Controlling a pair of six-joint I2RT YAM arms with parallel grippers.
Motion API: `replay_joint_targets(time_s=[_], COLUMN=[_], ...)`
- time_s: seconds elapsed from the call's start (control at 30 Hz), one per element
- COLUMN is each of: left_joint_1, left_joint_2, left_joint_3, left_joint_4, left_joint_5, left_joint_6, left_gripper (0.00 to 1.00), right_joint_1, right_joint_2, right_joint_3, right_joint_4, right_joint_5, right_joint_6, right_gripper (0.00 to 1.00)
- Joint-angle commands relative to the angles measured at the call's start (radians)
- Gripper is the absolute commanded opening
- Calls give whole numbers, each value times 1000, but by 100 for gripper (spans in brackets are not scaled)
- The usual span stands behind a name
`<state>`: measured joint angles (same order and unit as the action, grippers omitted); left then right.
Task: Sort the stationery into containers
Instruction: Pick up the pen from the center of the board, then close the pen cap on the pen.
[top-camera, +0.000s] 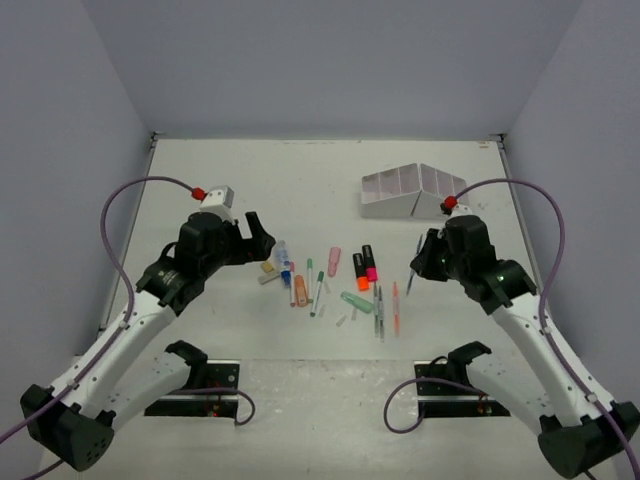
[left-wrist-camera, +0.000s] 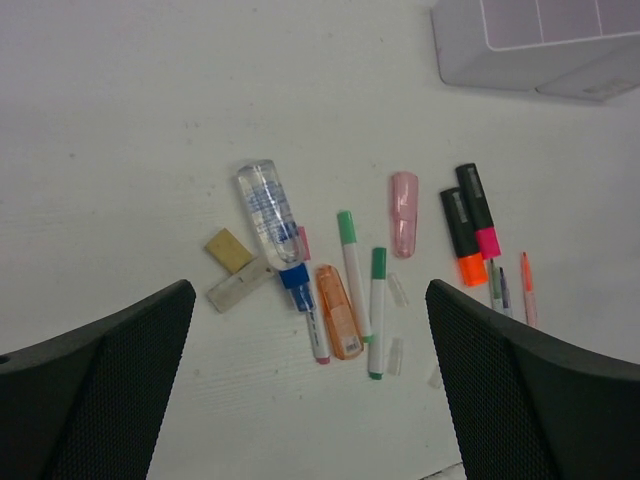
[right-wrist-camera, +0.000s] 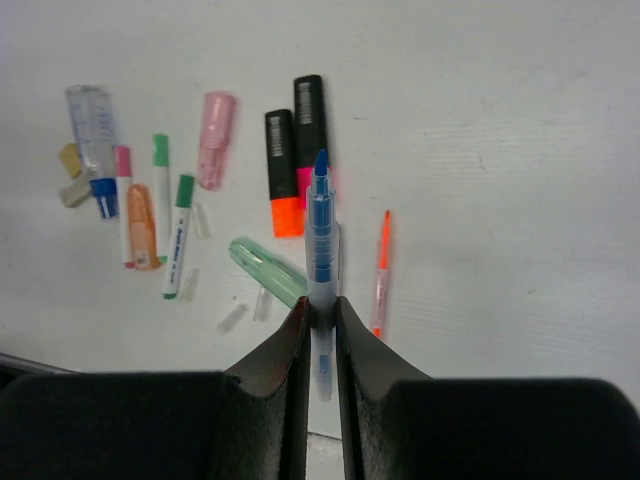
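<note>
Right gripper (right-wrist-camera: 320, 305) is clenched on a blue pen (right-wrist-camera: 320, 225), with both fingers (right-wrist-camera: 288, 350) squeezed against the lower barrel. In the right wrist view the pen's long axis runs straight up the middle of the frame, its pointed end aimed at the top edge, away from the fingers. Behind it on the table (right-wrist-camera: 500, 150) sit two highlighters (right-wrist-camera: 283, 170) side by side, lengthwise up the frame with their coloured ends toward the bottom. A mint eraser (right-wrist-camera: 265, 268) lies on a slant at lower centre, and an orange pen (right-wrist-camera: 381, 270) is just right of the gripped one, nearly parallel to it. In the top view the blue pen (top-camera: 410, 283) is a thin steep line at right centre, upper end leaning right and lower end left. It is pinched in the right gripper (top-camera: 417, 262), below the organizer (top-camera: 410, 192) and apart from it (which end is the cap is too small to tell from here). The left gripper (left-wrist-camera: 310, 290) has its jaws spread wide with nothing between them, the two fingers (left-wrist-camera: 100, 380) filling the lower corners of the left wrist view. In that view a clear bottle (left-wrist-camera: 268, 215) lies at centre, blue cap pointing lower right. A tan block (left-wrist-camera: 229, 249) sits just left of it. Two green pens (left-wrist-camera: 350, 270) lie close together, near upright in the frame, caps toward the top. A pink eraser (left-wrist-camera: 403, 225) lies lengthwise up the frame to their right.
</note>
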<state>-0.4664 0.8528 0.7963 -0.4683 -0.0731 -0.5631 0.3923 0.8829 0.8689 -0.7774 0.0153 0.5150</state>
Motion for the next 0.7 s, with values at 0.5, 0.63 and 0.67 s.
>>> replay_joint_targets(time_s=[0.5,0.63,0.67], left_joint_1=[-532,-549,-549], left_joint_2=[613,676,694], left_joint_3=[397,353,346], left_joint_4=[16,28,36], left_joint_5=[-433,-448,-450], left_joint_6=[-161,-214,-218], left_gripper=[100,90,78], right_joint_1=[3,3,3], right_joint_2=[-440,-456,-456], right_joint_3=[-34,-30,-30], right_joint_4=[129,118,125], right_joint_5=[-177,-138,-147], right_joint_6=[-92,-108,-110], right_gripper=[0,0,0])
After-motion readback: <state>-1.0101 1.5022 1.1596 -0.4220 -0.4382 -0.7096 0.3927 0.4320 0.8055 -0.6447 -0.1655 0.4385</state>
